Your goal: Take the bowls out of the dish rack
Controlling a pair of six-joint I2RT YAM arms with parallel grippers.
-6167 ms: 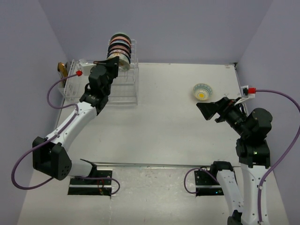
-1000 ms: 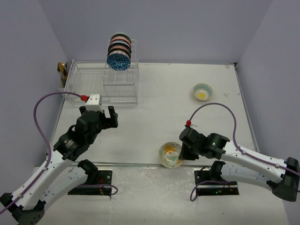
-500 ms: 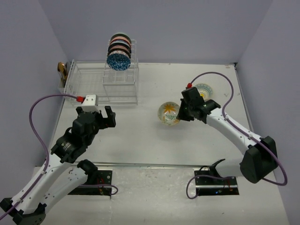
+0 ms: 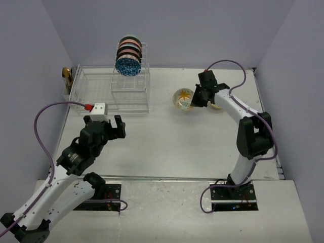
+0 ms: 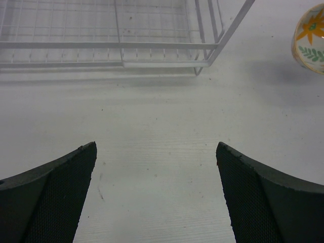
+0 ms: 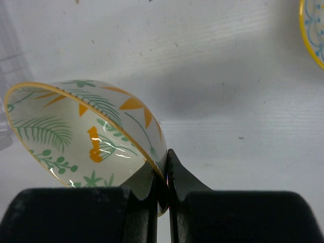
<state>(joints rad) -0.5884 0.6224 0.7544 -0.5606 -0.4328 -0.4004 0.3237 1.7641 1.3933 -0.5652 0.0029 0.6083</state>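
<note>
The white wire dish rack [image 4: 96, 93] stands at the far left, and its tall tower [image 4: 130, 76] holds several bowls [image 4: 128, 54] on edge. My right gripper [image 4: 195, 97] is shut on the rim of a white bowl with orange flowers and green leaves [image 4: 183, 97], held tilted above the table toward the back, just right of the middle. In the right wrist view the fingers [image 6: 152, 179] pinch that bowl's [image 6: 86, 131] rim. My left gripper [image 4: 114, 126] hangs open over bare table in front of the rack, with nothing between its fingers [image 5: 76, 172].
A yellow-rimmed bowl with blue marks [image 6: 314, 30] lies on the table just right of the held bowl, mostly hidden under my right arm in the top view. A small golden-brown object [image 4: 66, 76] sits at the rack's left end. The rack's front edge [image 5: 116, 45] lies ahead of the left gripper.
My right arm has swung the flowered bowl from the near front edge toward the back of the table, just right of the middle, beside the yellow-rimmed bowl. The left arm has drawn back from the rack and opened its gripper.
</note>
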